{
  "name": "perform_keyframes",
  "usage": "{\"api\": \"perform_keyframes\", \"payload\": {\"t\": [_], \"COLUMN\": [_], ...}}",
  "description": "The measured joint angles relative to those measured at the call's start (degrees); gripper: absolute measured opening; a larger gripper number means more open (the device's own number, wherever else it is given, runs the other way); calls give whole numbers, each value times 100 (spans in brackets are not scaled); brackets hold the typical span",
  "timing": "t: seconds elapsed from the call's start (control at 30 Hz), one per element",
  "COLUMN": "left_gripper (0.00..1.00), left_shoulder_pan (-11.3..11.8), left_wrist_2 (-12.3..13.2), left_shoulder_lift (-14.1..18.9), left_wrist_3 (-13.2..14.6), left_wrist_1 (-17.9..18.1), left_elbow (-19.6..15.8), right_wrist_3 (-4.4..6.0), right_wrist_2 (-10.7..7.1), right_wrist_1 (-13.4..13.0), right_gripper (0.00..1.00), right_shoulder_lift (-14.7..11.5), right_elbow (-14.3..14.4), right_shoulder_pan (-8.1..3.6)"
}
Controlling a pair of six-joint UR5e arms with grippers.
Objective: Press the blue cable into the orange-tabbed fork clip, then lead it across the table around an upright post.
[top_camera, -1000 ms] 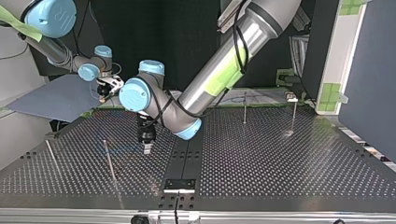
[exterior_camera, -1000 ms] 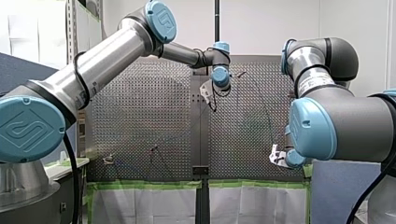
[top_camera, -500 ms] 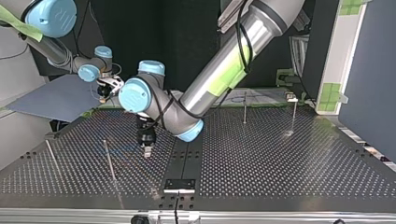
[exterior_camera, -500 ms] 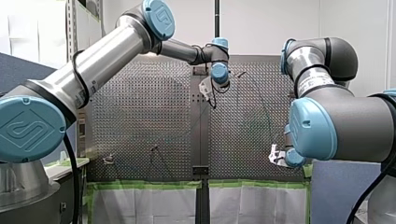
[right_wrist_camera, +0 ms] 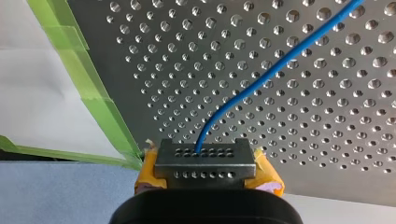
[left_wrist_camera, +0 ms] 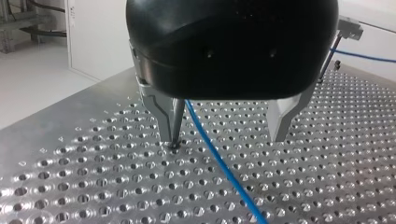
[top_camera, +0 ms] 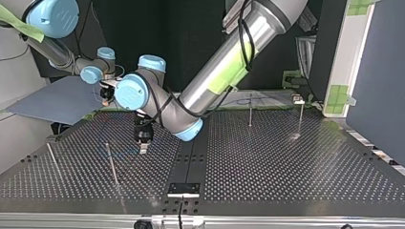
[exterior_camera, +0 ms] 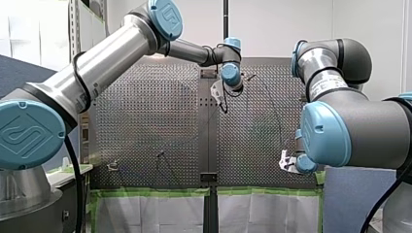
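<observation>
In the left wrist view my left gripper (left_wrist_camera: 222,137) hangs open just above the perforated table (left_wrist_camera: 93,158). The blue cable (left_wrist_camera: 219,161) runs between its metal fingers (left_wrist_camera: 161,114), closer to one of them and touching neither. A thin upright post (left_wrist_camera: 178,119) stands right beside that finger. Far ahead, the fork clip (left_wrist_camera: 348,28) sits atop a rod with cable leading off it. My right gripper (right_wrist_camera: 204,161) is shut on the blue cable (right_wrist_camera: 261,77) between yellow pads (right_wrist_camera: 268,179), near the green-taped table edge. In the top view my left gripper (top_camera: 142,143) is left of centre and my right gripper (top_camera: 107,93) is behind it.
More upright posts stand at the top view's left (top_camera: 112,164) (top_camera: 52,160) and right (top_camera: 250,109). The rod with the clip (top_camera: 299,101) is at the right rear. A black strip (top_camera: 187,167) runs down the table's middle. Green tape (right_wrist_camera: 100,109) lines the edge.
My left gripper has moved toward the top view's left and slightly upward, still open. My right arm has stayed still.
</observation>
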Motion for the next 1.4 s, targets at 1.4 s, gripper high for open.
{"api": "perform_keyframes", "payload": {"t": [1.4], "left_gripper": [98], "left_shoulder_pan": [-680], "left_wrist_2": [-540], "left_shoulder_lift": [421], "left_wrist_3": [776], "left_wrist_1": [-438], "left_elbow": [0], "right_wrist_3": [13], "right_wrist_2": [-6], "right_wrist_1": [35], "right_gripper": [0], "right_shoulder_lift": [-25], "right_elbow": [-2], "right_shoulder_pan": [-2]}}
